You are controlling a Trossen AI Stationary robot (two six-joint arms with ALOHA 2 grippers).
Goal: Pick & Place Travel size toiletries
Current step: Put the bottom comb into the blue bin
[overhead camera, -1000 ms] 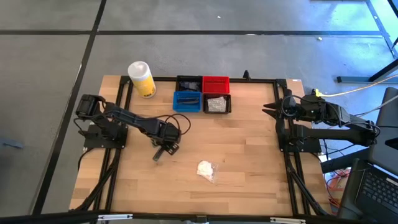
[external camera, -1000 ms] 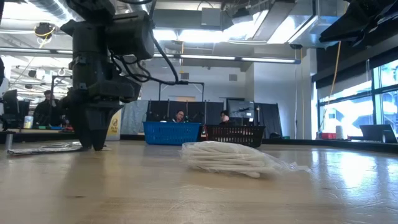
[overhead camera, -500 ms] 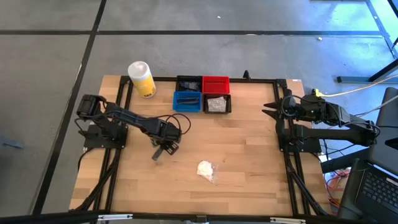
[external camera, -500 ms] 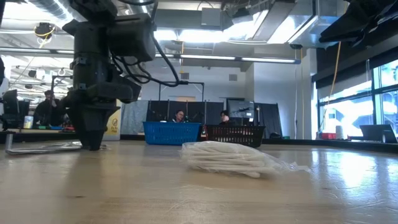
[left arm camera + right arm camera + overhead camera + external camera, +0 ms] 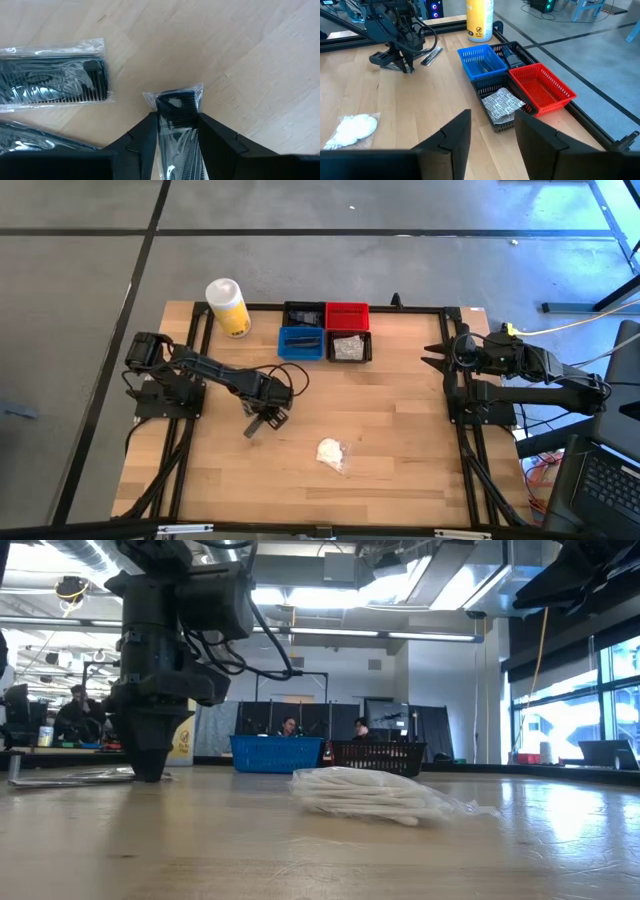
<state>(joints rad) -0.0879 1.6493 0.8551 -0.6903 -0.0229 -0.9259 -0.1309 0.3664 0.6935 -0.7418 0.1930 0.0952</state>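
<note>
Wrapped comb: a black comb in a clear crinkly sleeve [image 5: 176, 112], lying flat on the wooden table [image 5: 400, 405], left of centre in the high view; in the left wrist view its end sits at mid-frame between the two fingers.
How it should handle: light and stiff inside, but the film looks slick and loose, so it may slide or crinkle under the pads. Best taken across the narrow width of the comb body, not by the empty flap of wrap at the end.
Left gripper [image 5: 258, 423]: down at the tabletop, fingers drawn in against both long edges of the comb, apparently pinching it; not lifted.
Other combs: a second wrapped comb [image 5: 52, 80] at the wrist view's left, a third just showing at lower left, both apart from the held one.
White wad in clear wrap [image 5: 331, 451]: lower centre of the high view, soft and squashy, untouched.
Bins [image 5: 327, 332]: upper centre, a cluster of blue, red and black baskets; one black basket already holds a packet.
Right gripper [image 5: 432, 358]: parked at the right edge, fingers spread, empty.
</note>
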